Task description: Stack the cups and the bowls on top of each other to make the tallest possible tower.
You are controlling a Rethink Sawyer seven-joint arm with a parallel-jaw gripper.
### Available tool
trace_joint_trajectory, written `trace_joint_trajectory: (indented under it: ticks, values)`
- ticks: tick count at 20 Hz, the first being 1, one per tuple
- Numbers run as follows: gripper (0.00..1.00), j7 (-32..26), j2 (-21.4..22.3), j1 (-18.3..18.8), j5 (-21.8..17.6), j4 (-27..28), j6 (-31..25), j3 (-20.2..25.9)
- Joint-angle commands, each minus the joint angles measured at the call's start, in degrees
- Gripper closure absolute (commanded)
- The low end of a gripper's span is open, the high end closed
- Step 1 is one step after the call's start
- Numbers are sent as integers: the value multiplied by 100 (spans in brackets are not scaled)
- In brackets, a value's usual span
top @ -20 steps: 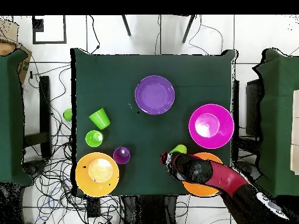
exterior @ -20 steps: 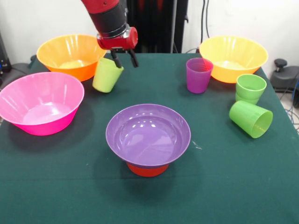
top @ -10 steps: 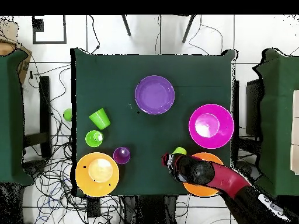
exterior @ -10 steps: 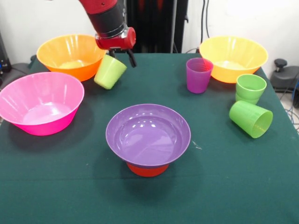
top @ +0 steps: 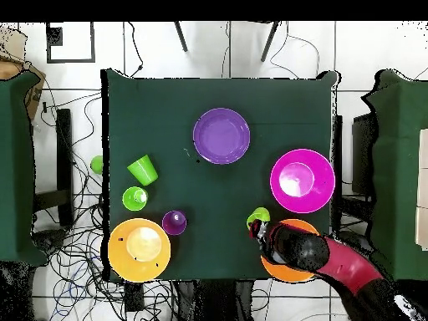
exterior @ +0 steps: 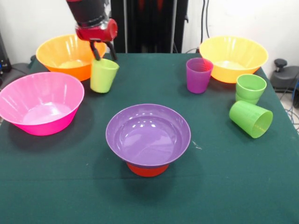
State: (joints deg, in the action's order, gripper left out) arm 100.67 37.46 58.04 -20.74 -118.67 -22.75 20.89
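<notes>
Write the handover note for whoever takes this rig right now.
Gripper: jaws open at the rim of the yellow-green plastic cup, tilted beside the left big orange-yellow bowl.
Done: medium purple bowl sits on the small orange bowl at table centre.
Left: set this cup on that pile, then add the translucent purple cup and the green cups, one lying on its side.

A robotics lab: loose cables point(top: 79, 251) sprawl over the tiled floor point(top: 150, 50) around a cloth-covered table point(top: 167, 109).
</notes>
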Motion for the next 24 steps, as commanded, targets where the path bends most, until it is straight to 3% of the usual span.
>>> trace_joint_trajectory:
  ticks: [1,5,8,24]
  values:
    - [0,-414,652,52,33,163,-935,336]
    - [0,-360,729,61,29,218,-991,430]
    - [0,-264,556,22,-54,297,-875,424]
    - [0,118,-927,-336,-377,744,312,221]
